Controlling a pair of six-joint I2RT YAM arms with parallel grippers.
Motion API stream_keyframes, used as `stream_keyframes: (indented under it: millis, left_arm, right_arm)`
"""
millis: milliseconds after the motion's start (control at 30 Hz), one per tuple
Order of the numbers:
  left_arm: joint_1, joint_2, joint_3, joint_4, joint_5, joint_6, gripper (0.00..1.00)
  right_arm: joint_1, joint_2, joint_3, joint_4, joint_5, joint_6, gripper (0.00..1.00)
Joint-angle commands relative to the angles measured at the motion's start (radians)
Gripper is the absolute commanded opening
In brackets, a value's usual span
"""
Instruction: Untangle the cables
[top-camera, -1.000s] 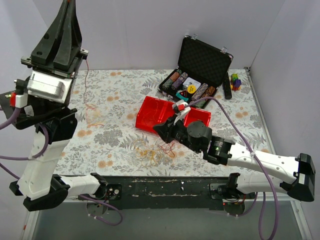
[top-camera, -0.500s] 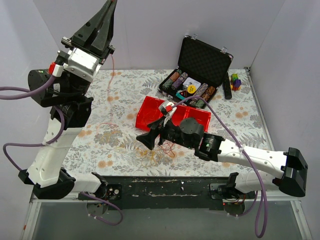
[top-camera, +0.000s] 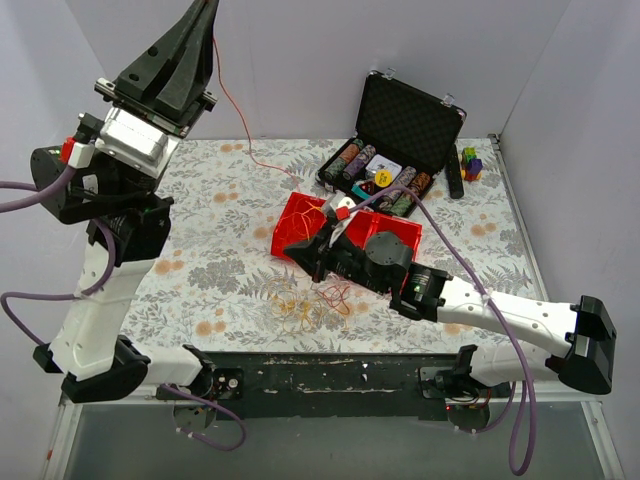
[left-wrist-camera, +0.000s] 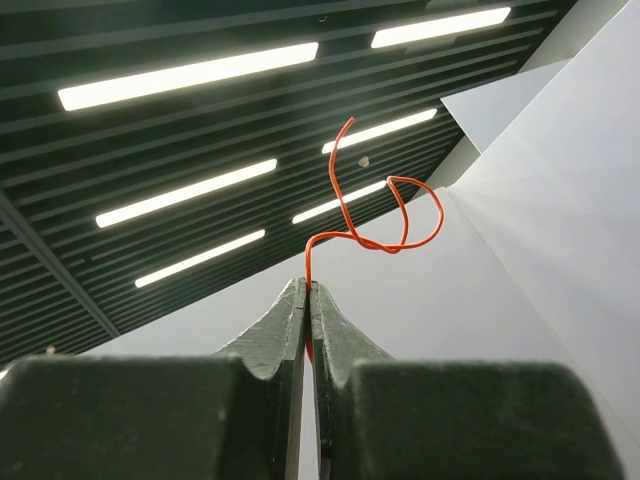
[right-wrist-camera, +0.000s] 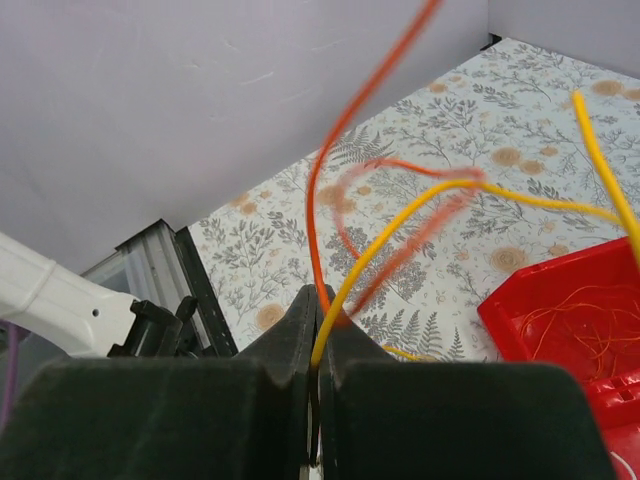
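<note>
1. Half a second ago the right hand was already shut over the cables. Now it is pinched shut on a yellow strand and an orange one, beside the near left corner of the red bin.
2. The left hand stays raised high over the far left of the desk, clamped shut on an orange strand that curls above its tips. That strand hung slack before; now it slants down toward the bin.
3. The rest of the cables lie heaped near the middle of the near edge, just in front of the bin.
4. A black case stands open at the far right corner.
5. Walls close the far, left and right edges. The widest stretch of bare floral cloth lies left of the bin.
</note>
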Motion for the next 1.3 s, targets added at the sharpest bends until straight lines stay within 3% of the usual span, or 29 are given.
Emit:
stream_keyframes:
  millis: [0,300,433,500,667,900,1033,1267]
  left_arm:
    - [0.001,-0.014,0.002,-0.011,0.007,-0.001,0.00]
    - [0.001,0.002,-0.045,0.048,-0.094,0.194,0.00]
    - [0.001,0.044,-0.128,0.243,-0.228,0.508,0.00]
    - [0.001,0.085,-0.090,0.275,-0.275,0.597,0.00]
    - [0.001,0.095,-0.077,0.265,-0.325,0.640,0.00]
    - [0.001,0.107,-0.097,0.255,-0.370,0.683,0.00]
    - [0.003,0.160,-0.003,0.253,-0.417,0.725,0.00]
    - [0.003,0.194,0.082,0.237,-0.427,0.760,0.00]
  right_arm:
    - [-0.003,-0.023,0.037,-0.020,0.058,0.000,0.01]
    - [-0.001,-0.070,-0.023,-0.064,0.067,0.018,0.01]
    - [-0.003,-0.095,-0.029,-0.112,0.118,0.027,0.01]
    - [-0.003,-0.120,-0.051,-0.139,0.136,0.038,0.01]
    - [-0.003,-0.256,-0.164,-0.202,0.207,0.089,0.01]
    - [-0.003,-0.468,-0.255,-0.417,0.430,0.164,0.01]
    - [-0.004,-0.508,-0.247,-0.572,0.582,0.250,0.01]
    - [-0.009,-0.505,-0.218,-0.715,0.672,0.333,0.01]
